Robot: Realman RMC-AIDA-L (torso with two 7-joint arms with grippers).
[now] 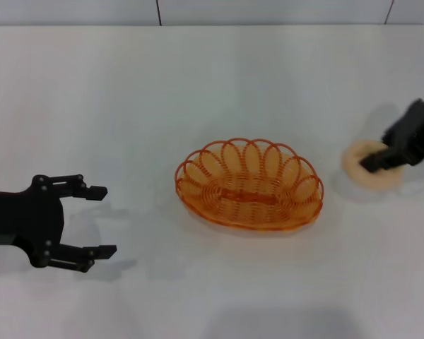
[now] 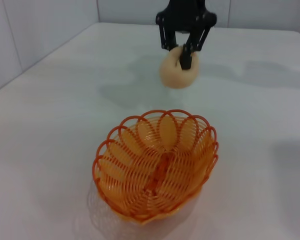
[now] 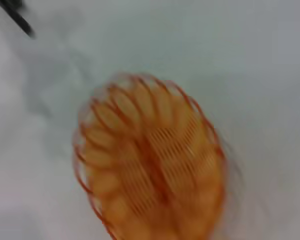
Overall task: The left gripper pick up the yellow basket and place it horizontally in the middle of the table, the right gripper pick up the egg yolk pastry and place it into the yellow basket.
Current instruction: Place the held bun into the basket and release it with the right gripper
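Note:
The yellow basket (image 1: 249, 185) lies lengthwise across the middle of the white table (image 1: 127, 106); it also shows in the left wrist view (image 2: 155, 167) and, blurred, in the right wrist view (image 3: 150, 160). My left gripper (image 1: 107, 220) is open and empty, on the left, well apart from the basket. The egg yolk pastry (image 1: 367, 173) is to the right of the basket. My right gripper (image 1: 374, 164) comes down on its top, its fingers pinched into the pastry (image 2: 172, 75) in the left wrist view. I cannot tell whether the pastry is off the table.
The table's far edge meets a pale wall (image 1: 268, 10). White table surface lies between the basket and each gripper. A dark finger (image 3: 15, 17) of the left gripper shows in a corner of the right wrist view.

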